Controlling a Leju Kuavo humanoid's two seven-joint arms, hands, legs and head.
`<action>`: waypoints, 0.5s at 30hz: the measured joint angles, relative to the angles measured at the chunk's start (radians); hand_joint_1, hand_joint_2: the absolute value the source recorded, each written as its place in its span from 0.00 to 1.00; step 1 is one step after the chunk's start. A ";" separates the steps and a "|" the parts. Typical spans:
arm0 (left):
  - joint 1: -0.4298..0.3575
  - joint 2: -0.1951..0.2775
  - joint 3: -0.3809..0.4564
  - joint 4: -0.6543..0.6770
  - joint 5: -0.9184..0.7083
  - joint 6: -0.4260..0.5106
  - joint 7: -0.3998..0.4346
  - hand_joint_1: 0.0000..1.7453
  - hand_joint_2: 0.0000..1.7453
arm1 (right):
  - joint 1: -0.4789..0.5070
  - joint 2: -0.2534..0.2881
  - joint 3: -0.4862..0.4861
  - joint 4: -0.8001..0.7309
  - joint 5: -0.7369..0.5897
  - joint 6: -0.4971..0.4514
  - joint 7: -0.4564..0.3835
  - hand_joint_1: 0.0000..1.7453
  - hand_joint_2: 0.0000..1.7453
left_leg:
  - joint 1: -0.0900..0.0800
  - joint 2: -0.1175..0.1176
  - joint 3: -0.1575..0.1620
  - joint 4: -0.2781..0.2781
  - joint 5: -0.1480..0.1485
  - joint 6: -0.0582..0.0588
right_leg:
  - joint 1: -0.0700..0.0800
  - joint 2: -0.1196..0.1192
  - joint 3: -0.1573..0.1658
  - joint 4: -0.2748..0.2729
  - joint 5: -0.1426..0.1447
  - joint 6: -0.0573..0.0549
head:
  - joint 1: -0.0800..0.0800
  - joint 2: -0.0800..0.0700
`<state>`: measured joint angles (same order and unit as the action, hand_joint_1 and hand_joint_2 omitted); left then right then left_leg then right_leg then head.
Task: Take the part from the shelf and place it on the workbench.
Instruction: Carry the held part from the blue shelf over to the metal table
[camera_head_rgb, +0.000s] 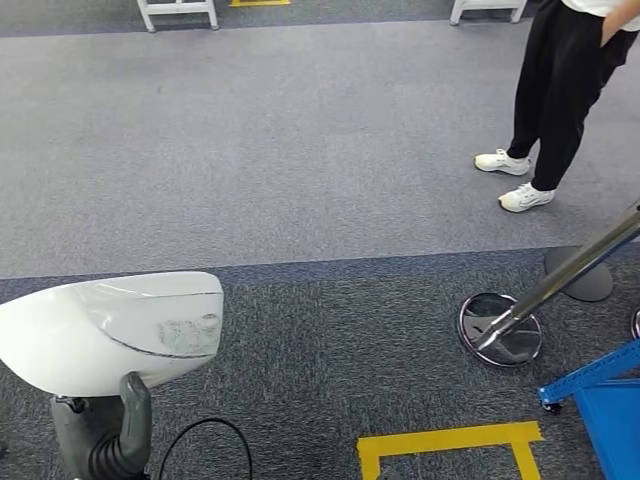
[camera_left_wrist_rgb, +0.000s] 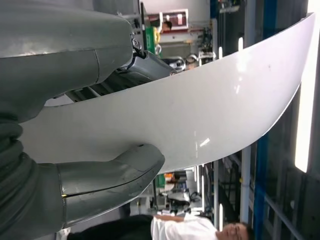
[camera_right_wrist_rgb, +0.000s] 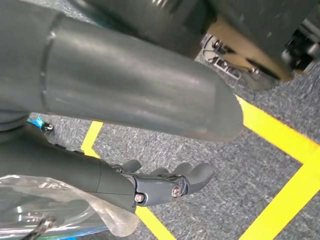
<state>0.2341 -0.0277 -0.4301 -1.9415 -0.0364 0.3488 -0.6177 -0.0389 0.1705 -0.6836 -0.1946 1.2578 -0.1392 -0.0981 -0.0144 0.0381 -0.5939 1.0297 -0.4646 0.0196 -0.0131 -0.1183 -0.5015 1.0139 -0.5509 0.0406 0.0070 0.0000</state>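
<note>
The part (camera_head_rgb: 113, 330) is a long, curved, glossy white panel, held level at the lower left of the head view over grey carpet. My left hand (camera_head_rgb: 106, 435) grips it from below. In the left wrist view the panel (camera_left_wrist_rgb: 211, 105) runs across the picture, clamped between the thick grey thumb (camera_left_wrist_rgb: 109, 177) on one face and the fingers (camera_left_wrist_rgb: 151, 65) on the other. My right hand (camera_right_wrist_rgb: 124, 100) hangs over the carpet with its dark fingers (camera_right_wrist_rgb: 170, 185) stretched out and nothing in them.
A person in black trousers and white shoes (camera_head_rgb: 558, 90) stands at the far right. A tilted chrome post on a round base (camera_head_rgb: 500, 328), a blue frame (camera_head_rgb: 604, 395) and a yellow tape outline (camera_head_rgb: 449, 445) lie to the right front. White table legs (camera_head_rgb: 177, 12) stand far ahead.
</note>
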 joint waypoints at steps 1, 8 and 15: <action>-0.001 -0.001 0.000 0.000 0.002 0.000 -0.001 1.00 1.00 | -0.002 0.000 0.000 0.000 -0.001 0.001 0.001 0.00 0.00 | 0.002 -0.010 0.003 -0.005 0.002 0.006 | -0.002 0.017 -0.004 0.013 -0.012 0.004 | 0.001 0.000; -0.011 -0.008 -0.002 0.005 0.007 -0.001 -0.003 1.00 1.00 | 0.003 -0.003 0.000 0.000 -0.005 0.008 0.004 0.00 0.00 | 0.007 -0.095 0.012 -0.010 0.003 0.022 | -0.004 0.121 -0.159 0.250 -0.061 0.008 | 0.012 0.000; -0.023 -0.009 -0.003 0.009 0.007 -0.001 -0.003 1.00 1.00 | 0.002 -0.010 -0.001 0.000 -0.008 0.011 0.001 0.00 0.00 | 0.016 -0.171 0.003 -0.004 0.003 -0.012 | -0.009 0.193 -0.051 0.003 0.047 -0.009 | 0.010 0.000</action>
<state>0.2115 -0.0371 -0.4332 -1.9326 -0.0293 0.3477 -0.6204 -0.0365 0.1609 -0.6845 -0.1942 1.2497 -0.1282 -0.0972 0.0014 -0.1329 -0.5911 1.0254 -0.4618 0.0076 -0.0218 0.0745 -0.5523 1.0173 -0.5038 0.0316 0.0173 0.0000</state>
